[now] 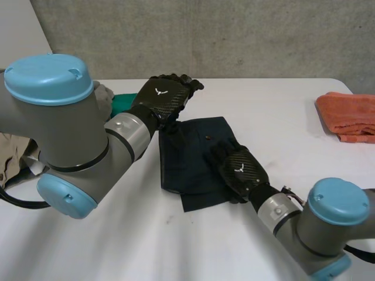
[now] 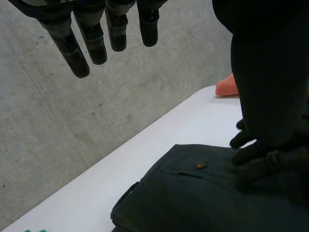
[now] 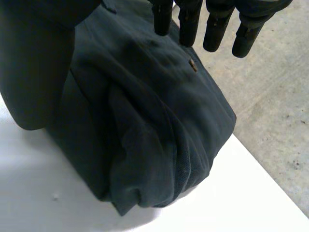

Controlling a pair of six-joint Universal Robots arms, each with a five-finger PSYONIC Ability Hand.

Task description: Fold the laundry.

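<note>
Nearest the lens in the head view, the left arm [image 1: 58,117] fills the left of the frame. Its left hand [image 1: 161,99] sits at upper centre, by the far left corner of the dark garment [image 1: 193,158]. Garment location: centre of the white table [image 1: 263,105], partly folded. The right hand [image 1: 237,167] lies flat on the garment's right half. An orange towel [image 1: 348,117] is at the right edge; a green cloth [image 1: 122,102] and beige clothes [image 1: 14,155] are at the left edge.

Left wrist view: the left hand's fingers [image 2: 96,43] are straight, slightly spread, and hold nothing. The right hand's fingertips [image 2: 241,140] rest beside the garment's button [image 2: 201,166].

Right wrist view: the right hand's fingers [image 3: 217,24] are straight and apart, over the bunched garment near its button.
</note>
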